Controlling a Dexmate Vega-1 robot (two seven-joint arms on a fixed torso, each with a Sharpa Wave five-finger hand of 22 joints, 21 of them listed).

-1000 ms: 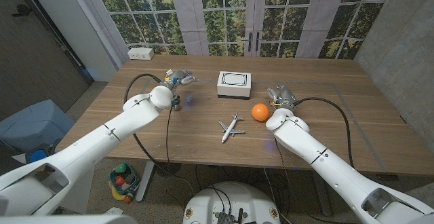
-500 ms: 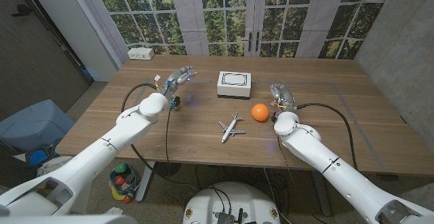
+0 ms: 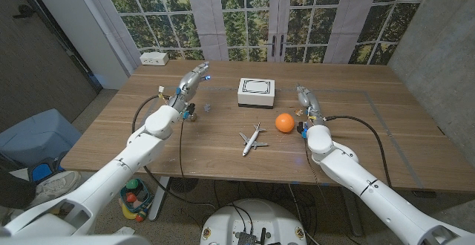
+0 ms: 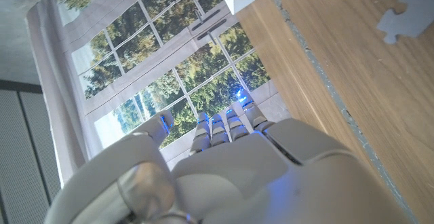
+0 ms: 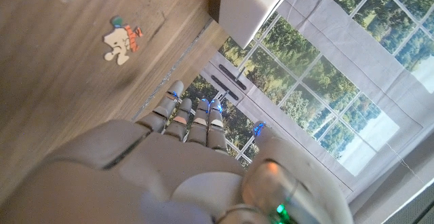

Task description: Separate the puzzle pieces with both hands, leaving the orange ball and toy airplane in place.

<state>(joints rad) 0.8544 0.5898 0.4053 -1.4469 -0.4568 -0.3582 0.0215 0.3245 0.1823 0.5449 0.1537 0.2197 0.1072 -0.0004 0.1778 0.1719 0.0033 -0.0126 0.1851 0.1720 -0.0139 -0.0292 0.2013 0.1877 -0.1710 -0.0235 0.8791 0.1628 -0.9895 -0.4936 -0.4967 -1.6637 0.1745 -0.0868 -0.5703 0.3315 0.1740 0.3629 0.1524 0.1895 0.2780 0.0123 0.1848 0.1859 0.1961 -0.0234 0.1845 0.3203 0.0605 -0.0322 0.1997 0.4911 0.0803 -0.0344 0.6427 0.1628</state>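
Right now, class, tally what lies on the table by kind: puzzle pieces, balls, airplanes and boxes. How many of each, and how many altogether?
Puzzle pieces: 2
Ball: 1
Airplane: 1
Box: 1
Total: 5
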